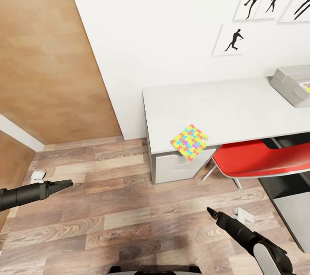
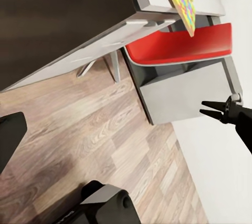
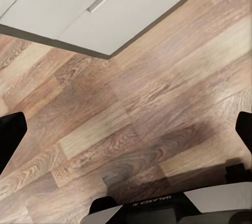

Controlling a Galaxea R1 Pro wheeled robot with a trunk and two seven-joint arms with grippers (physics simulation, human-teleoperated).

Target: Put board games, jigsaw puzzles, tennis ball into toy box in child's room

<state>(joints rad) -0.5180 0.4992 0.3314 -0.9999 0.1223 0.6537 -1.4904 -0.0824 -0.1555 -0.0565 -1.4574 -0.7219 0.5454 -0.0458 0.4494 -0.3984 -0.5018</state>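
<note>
Jigsaw puzzle (image 1: 190,141) overhangs the surface (image 1: 232,107) edge, well ahead of both fingers; the left fingers (image 1: 64,185) and right fingers (image 1: 211,212) look spread apart, empty. A clumsy nudge could tip it onto the floor (image 1: 107,206).

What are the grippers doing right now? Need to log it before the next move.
Left gripper: open, holding nothing, over the wood floor.
Right gripper: open, holding nothing, short of the table.

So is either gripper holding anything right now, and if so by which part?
Nothing is held. The left gripper and right gripper both hang open over the floor, apart from the jigsaw puzzle on the table.
</note>
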